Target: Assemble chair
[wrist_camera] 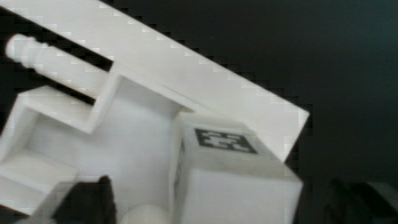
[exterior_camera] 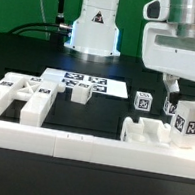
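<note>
The chair lies in loose white tagged pieces. In the exterior view a chunky frame piece (exterior_camera: 14, 98) lies at the left, with a small block (exterior_camera: 81, 94) and a cube (exterior_camera: 142, 102) near the middle. A tagged block (exterior_camera: 188, 120) stands beside a larger white piece (exterior_camera: 149, 135) at the right. My gripper (exterior_camera: 170, 104) hangs just over that right-hand group. In the wrist view the gripper (wrist_camera: 214, 208) is open, its dark fingers (wrist_camera: 84, 200) wide apart on either side of a white tagged block (wrist_camera: 228, 150). A slab (wrist_camera: 196, 70) and a peg-like part (wrist_camera: 54, 58) lie beyond the block.
The marker board (exterior_camera: 83, 81) lies flat behind the middle pieces. A long plain white rail (exterior_camera: 78, 145) runs along the table's front. The robot base (exterior_camera: 94, 24) stands at the back, with cables at the exterior view's left.
</note>
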`<move>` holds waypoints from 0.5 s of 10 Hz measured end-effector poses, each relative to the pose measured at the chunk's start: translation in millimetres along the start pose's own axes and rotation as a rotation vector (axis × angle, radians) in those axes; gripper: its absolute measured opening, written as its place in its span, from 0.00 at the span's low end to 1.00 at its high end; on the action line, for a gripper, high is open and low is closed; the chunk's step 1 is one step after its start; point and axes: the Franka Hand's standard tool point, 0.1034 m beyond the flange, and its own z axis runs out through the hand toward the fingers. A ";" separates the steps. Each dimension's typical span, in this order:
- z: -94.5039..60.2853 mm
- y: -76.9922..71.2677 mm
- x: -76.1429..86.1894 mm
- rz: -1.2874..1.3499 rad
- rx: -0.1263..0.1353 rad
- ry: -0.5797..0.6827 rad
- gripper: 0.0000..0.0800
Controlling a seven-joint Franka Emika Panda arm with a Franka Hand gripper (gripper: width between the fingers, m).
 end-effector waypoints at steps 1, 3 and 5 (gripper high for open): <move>0.1 0.3 0.8 -0.075 0.001 0.000 0.77; 0.3 0.5 0.8 -0.193 0.001 0.000 0.81; 1.3 3.9 -1.7 -0.425 -0.037 -0.015 0.81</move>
